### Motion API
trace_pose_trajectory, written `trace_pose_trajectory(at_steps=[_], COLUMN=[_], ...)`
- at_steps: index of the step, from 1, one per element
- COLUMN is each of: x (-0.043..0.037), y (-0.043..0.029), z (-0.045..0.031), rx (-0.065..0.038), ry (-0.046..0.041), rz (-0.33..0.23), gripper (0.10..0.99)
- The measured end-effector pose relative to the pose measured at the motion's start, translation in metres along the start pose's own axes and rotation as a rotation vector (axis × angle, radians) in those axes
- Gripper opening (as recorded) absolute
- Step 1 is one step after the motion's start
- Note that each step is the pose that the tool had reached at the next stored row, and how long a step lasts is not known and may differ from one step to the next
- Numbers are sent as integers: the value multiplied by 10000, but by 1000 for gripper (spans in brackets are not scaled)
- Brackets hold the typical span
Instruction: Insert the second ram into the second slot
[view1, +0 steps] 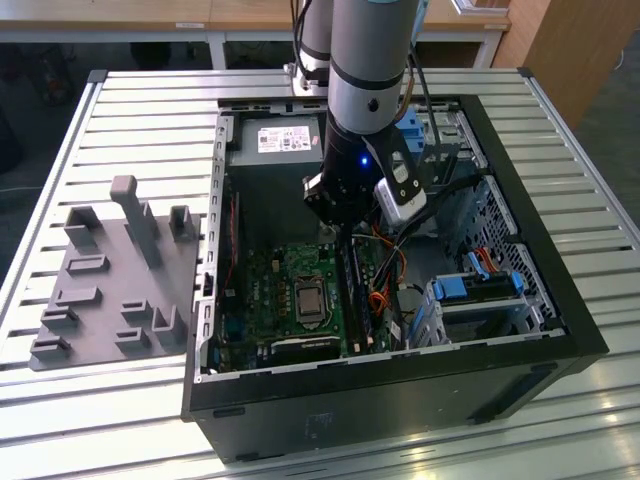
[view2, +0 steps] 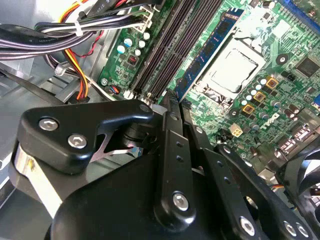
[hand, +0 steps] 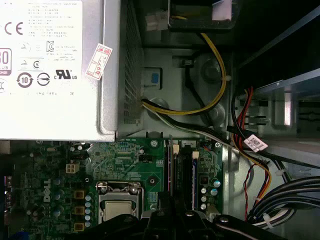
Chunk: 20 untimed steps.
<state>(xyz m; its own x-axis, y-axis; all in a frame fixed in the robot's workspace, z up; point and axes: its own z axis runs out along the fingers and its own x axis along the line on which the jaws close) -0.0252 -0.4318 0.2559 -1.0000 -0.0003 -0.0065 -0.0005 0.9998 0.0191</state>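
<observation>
The second ram (view2: 210, 50), a blue-green stick with dark chips, is held on edge above the slots beside the processor (view2: 232, 67). From above it shows as a thin line (hand: 170, 165). My gripper (view2: 171, 98) hangs over the far end of the memory slots (view1: 355, 295) inside the open computer case. Its black fingers (view2: 170, 150) are shut, and their tips meet on the stick. They pinch it. The dark slots (view2: 167, 45) on the stick's other side stand open.
A power supply (view1: 275, 140) fills the case's back corner. Bundled cables (view2: 75, 30) run close beside the slots. Drive bays with blue tabs (view1: 478, 288) sit on the exterior view's right. A grey fixture (view1: 110, 285) lies on the slatted table at the exterior view's left.
</observation>
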Motion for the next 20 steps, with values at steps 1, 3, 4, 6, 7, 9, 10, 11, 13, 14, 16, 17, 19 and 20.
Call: trace_pose_trajectory(at_steps=[1,3,4,6,7,9,10,11,13,14,16,17,19,20], x=[0,1,1,0,0,0,0,0,0,0,0,0,0,0], y=[0,0,0,0,0,-1,0,0,0,0,-1,0,-1,-1], z=[0,-1,0,2,12,28,29,32,32,33,37,38,38,38], rx=[-1,2,1,-2,-2,-2,-3,-2,-2,-2,-7,-7,-5,-5], ry=[0,9,10,9,9,9,9,9,9,9,8,9,9,10], rz=[0,-110,-147,-163,-166,-166,-166,-165,-166,-166,-166,-166,-165,-166], gripper=[137,137,137,137,137,137,137,137,137,137,137,137,137,137])
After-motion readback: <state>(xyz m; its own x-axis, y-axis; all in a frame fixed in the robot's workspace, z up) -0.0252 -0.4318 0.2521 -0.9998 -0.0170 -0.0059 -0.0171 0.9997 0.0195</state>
